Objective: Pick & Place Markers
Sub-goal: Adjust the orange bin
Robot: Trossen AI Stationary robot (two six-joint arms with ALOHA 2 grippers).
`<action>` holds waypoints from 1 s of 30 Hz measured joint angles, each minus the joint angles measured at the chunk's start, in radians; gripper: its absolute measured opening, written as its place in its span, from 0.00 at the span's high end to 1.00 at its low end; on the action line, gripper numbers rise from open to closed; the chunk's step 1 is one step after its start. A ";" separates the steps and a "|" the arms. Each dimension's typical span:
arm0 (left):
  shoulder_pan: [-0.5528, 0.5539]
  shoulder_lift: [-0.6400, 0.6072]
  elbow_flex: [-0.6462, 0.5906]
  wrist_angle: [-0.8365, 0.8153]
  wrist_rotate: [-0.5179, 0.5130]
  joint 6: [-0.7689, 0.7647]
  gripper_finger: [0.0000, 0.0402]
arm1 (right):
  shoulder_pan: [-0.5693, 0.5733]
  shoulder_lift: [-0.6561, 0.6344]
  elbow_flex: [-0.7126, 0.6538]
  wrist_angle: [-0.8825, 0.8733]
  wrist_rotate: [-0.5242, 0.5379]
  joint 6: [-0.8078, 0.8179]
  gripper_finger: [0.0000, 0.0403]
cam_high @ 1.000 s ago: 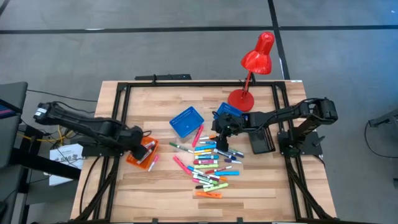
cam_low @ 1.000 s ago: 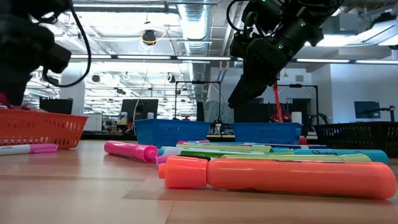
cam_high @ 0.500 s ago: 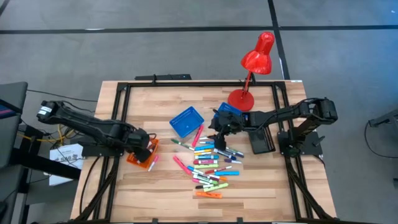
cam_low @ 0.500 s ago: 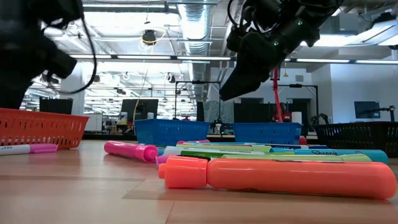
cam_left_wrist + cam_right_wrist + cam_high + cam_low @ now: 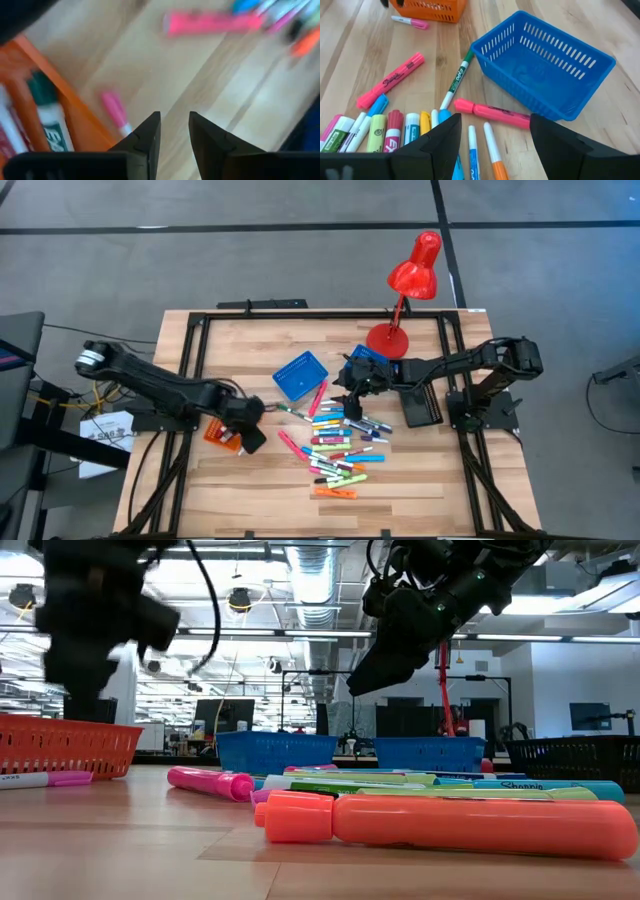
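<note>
The markers [image 5: 338,442] lie in a loose pile of mixed colours on the middle of the table; an orange highlighter [image 5: 450,825] is nearest the low camera. One pink-capped marker [image 5: 115,110] lies beside the orange tray [image 5: 220,432], which holds a few pens. My left gripper [image 5: 250,434] hovers just right of that tray, its fingers [image 5: 174,132] a narrow gap apart and empty. My right gripper [image 5: 348,398] hangs above the far edge of the pile, half open [image 5: 495,137] and empty.
A blue tray [image 5: 300,374] stands far of the pile, with a pink highlighter [image 5: 492,114] lying at its foot. A second blue tray [image 5: 368,360], a black tray [image 5: 420,406] and a red desk lamp [image 5: 405,290] are on the right. Bare wood lies between tray and pile.
My left gripper has moved off the orange tray toward the table's right, coming to a spot between the tray and the marker pile. My right gripper has barely moved above the pile. No marker has moved.
</note>
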 joint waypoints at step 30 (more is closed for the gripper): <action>0.002 0.084 -0.004 -0.105 -0.086 0.047 0.66 | -0.031 0.000 0.000 0.023 0.000 0.002 0.44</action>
